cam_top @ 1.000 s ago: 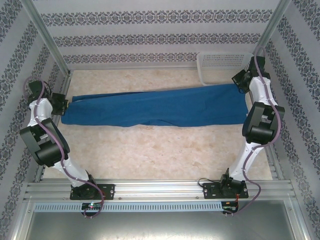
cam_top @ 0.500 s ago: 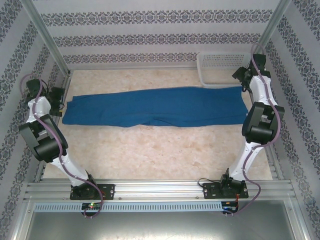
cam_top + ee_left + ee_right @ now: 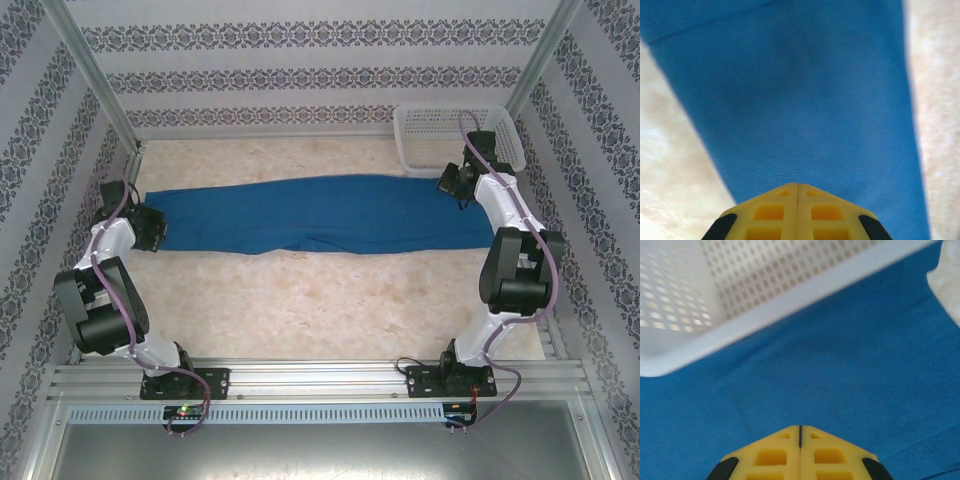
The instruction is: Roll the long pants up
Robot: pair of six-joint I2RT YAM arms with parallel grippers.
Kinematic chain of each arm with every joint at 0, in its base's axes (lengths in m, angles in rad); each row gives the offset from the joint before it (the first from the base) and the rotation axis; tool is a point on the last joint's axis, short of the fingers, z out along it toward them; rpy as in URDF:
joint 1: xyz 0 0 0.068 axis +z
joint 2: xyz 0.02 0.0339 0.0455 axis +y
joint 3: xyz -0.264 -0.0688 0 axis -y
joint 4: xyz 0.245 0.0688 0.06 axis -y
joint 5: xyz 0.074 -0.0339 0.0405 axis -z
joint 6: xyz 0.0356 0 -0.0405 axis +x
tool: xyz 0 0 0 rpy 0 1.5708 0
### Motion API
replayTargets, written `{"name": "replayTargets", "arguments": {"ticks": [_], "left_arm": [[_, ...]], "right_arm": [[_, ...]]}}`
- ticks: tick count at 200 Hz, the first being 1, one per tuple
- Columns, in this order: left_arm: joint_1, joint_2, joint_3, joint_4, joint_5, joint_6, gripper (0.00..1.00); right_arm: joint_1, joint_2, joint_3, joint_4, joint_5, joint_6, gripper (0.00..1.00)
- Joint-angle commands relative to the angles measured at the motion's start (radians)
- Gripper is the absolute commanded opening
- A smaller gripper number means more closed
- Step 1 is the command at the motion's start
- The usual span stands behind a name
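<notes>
Lying flat across the far half of the table [image 3: 330, 300], the long pants [image 3: 320, 212] are stretching from the left side to the right, both legs running together as one long blue band. You are holding the left gripper [image 3: 152, 228] low over the left end of the cloth, and in its wrist view the two yellow fingers are pressing tip to tip with only a thin seam between them. Blue fabric is spreading away right in front of them (whether any of it is pinched between the tips, you cannot tell). You are keeping the right gripper [image 3: 452, 181] over the right end of the pants, just beside the near left corner of the white mesh basket [image 3: 420, 135]. Its fingers are likewise meeting with no gap, and again the pictures are not showing whether cloth is caught. In the right wrist view the basket's rim is sitting just beyond the fingertips, with blue cloth lying beneath and around it.
</notes>
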Motion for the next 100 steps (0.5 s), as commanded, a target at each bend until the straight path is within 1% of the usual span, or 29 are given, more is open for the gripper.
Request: {"name": "replayTargets", "arguments": {"ticks": [1, 25, 57, 80, 100], "left_arm": [[-0.008, 0.061, -0.011, 0.067, -0.049, -0.027, 0.00], [-0.014, 0.133, 0.027, 0.065, -0.061, -0.015, 0.00], [-0.016, 0.230, 0.086, 0.027, -0.093, 0.001, 0.00], [-0.015, 0.275, 0.118, -0.043, -0.152, -0.005, 0.00], [-0.015, 0.285, 0.136, -0.101, -0.188, 0.000, 0.00]], "right_arm": [[-0.034, 0.077, 0.025, -0.050, 0.020, -0.049, 0.00], [-0.062, 0.152, 0.067, -0.037, 0.005, -0.042, 0.00], [-0.057, 0.274, 0.172, -0.116, 0.007, -0.060, 0.00], [-0.052, 0.300, 0.159, -0.133, 0.009, -0.069, 0.00], [-0.051, 0.302, 0.134, -0.162, 0.022, -0.075, 0.00]]}}
